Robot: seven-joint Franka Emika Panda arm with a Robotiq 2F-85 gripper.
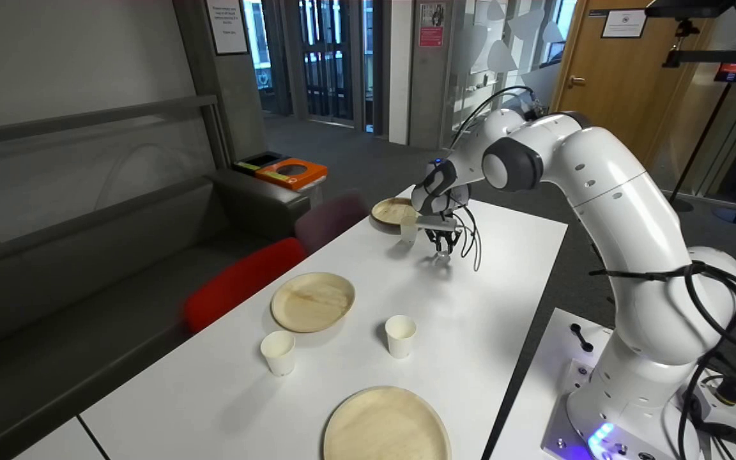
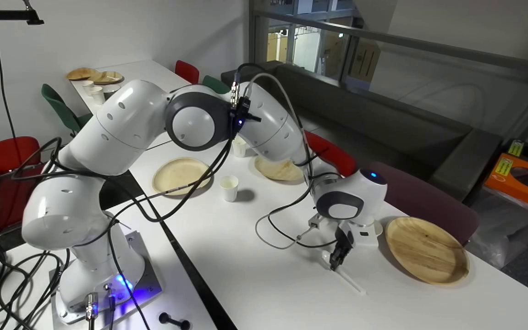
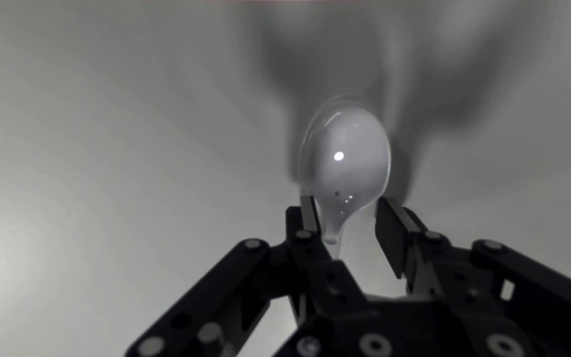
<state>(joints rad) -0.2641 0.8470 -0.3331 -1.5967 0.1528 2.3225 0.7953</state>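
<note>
A black two-fingered pincer point(image 3: 349, 220), at the end of a white and grey jointed robot arm point(image 1: 623, 204), sits low over a smooth white desk point(image 1: 508, 287), its fingers point(image 3: 389, 238) parted by a modest gap and clamped on nothing. Within that gap runs the neck of a clear plastic spoon point(image 3: 350, 153), whose rounded bowl shows just beyond the fingertips. In the wrist view a strip of desk is visible between the neck and the finger on the right, while the neck is right next to the finger on the left; whether it touches that finger I cannot tell. In an exterior view the spoon lies on the desk beneath the pincer, its slim, straight handle point(image 2: 350, 281) reaching out past the fingers. Near the pincer, in both exterior views, stands an off-white tapered cup point(image 1: 409, 230), with a round, shallow, wooden-looking plate point(image 2: 426, 250) just beside it. Well apart from these, a second off-white cup point(image 1: 400, 336) and a third off-white cup point(image 1: 278, 352) stand upright, with a round tan plate point(image 1: 314, 302) and another tan plate point(image 1: 386, 425) near them. A red chair point(image 1: 243, 281) is drawn up along the desk's side, in front of a dark grey sofa point(image 1: 87, 287).
</note>
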